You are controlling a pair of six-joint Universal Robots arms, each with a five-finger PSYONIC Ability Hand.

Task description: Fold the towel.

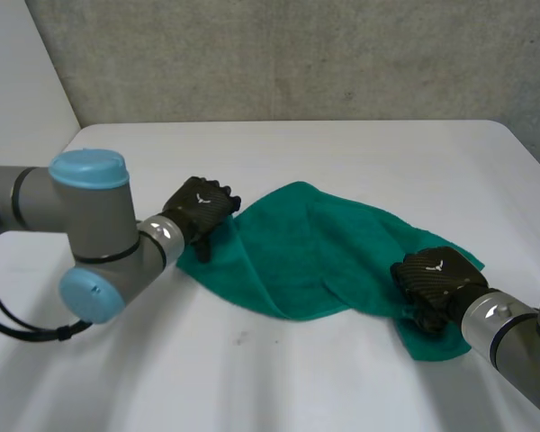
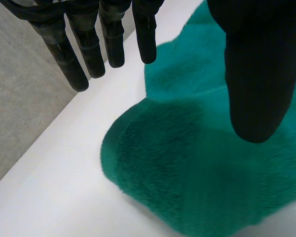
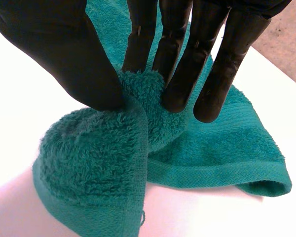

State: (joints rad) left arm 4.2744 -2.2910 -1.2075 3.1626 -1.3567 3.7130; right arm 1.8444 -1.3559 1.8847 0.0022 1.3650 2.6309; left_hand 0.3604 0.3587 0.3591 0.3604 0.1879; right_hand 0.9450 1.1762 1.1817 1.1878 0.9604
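Observation:
A green towel lies rumpled and partly folded over itself across the middle of the white table. My left hand hovers at the towel's left edge; its fingers are straight and spread away from the thumb, holding nothing. My right hand is at the towel's near right corner. There its fingers and thumb pinch a bunched fold of the towel, lifted slightly off the table.
A grey wall runs behind the table's far edge. Bare white tabletop lies in front of the towel and to its left. The left arm's elbow stands at the near left.

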